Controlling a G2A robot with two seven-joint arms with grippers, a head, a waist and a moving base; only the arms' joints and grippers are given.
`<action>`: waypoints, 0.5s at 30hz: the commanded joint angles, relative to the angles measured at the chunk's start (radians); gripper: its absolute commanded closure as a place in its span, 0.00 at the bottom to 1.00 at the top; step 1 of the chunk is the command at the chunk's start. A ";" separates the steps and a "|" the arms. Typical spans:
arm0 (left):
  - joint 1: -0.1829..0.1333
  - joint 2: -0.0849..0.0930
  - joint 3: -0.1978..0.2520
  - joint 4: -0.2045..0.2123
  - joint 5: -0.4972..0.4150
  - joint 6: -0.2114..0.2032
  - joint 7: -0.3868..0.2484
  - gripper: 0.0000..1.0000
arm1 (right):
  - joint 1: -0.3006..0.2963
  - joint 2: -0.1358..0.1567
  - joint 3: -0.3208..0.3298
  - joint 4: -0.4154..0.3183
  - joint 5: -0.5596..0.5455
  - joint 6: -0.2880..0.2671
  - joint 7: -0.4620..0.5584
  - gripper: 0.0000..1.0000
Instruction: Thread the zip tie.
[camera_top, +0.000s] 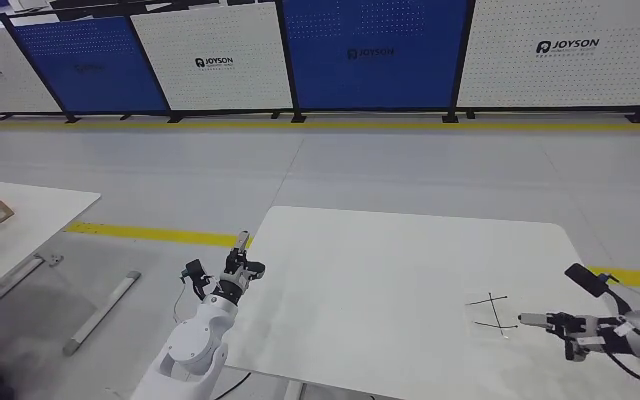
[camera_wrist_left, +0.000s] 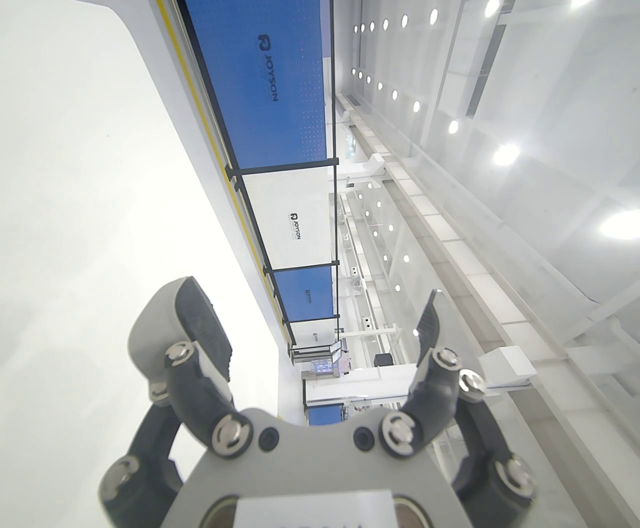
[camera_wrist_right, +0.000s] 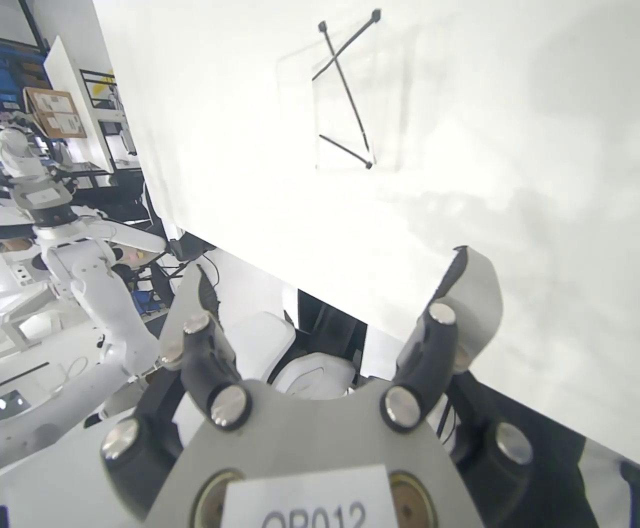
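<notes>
Seemingly three thin black plastic zip ties (camera_top: 492, 301) lie crossed at four o'clock, near the spread right gripper (camera_top: 523, 320); the spread left gripper (camera_top: 240, 245) sits well apart.

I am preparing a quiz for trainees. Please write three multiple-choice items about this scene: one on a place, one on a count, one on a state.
1. Where do the zip ties lie? A near the table's right edge; B at its left edge; C on the floor.
2. How many zip ties are there? A one; B three; C six.
3. How do the right arm's jaws stand? A open; B shut on a tie; C shut, empty.
Key: 1 A, the top view shows them at right. 2 B, three black strips, two crossed. 3 A, a wide gap, nothing held.
</notes>
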 joint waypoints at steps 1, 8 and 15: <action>0.000 0.000 0.000 0.000 0.000 0.000 0.000 0.00 | 0.024 -0.001 -0.022 0.016 -0.001 0.009 0.000 0.00; 0.000 0.000 0.000 0.000 0.000 0.000 0.000 0.00 | 0.024 -0.001 -0.022 0.016 -0.001 0.009 0.000 0.00; 0.000 0.000 0.000 0.000 0.000 0.000 0.000 0.00 | 0.021 -0.001 -0.044 -0.024 -0.072 -0.025 -0.024 0.00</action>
